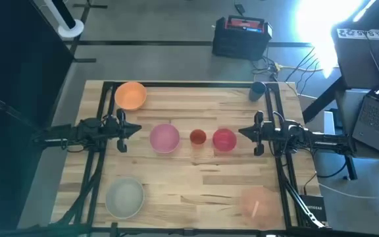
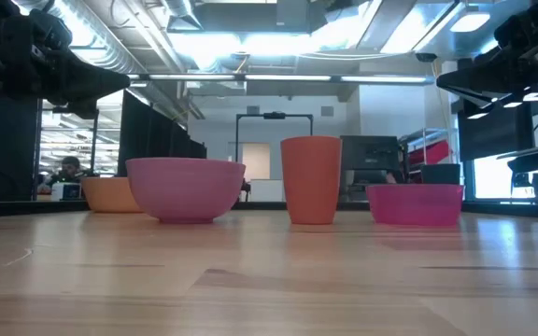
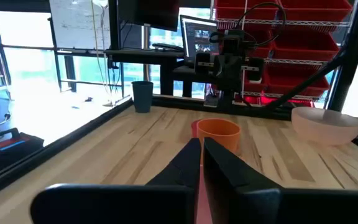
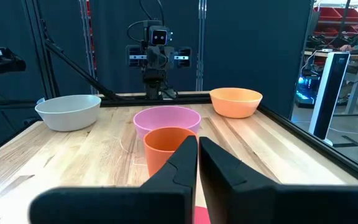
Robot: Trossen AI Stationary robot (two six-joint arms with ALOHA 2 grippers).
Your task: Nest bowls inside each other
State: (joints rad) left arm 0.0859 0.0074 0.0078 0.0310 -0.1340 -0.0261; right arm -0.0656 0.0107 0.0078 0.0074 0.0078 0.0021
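Five bowls are spread apart on the tabletop [image 1: 196, 184]: orange [image 1: 131, 95], pink [image 1: 164, 138], red [image 1: 224, 139], grey [image 1: 124, 197], peach [image 1: 257, 201]. Left gripper [image 1: 139, 128] and right gripper [image 1: 241, 131] are held mid-table, jaws closed, empty.

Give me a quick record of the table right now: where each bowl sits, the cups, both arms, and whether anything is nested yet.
orange bowl: far left corner
pink bowl: middle row, left
red bowl: middle row, right
whitish-grey bowl: near left
peach bowl: near right
orange-red cup: between pink and red bowls
blue cup: far right edge
left gripper: shut, empty, left of row
right gripper: shut, empty, right of row
nested: none
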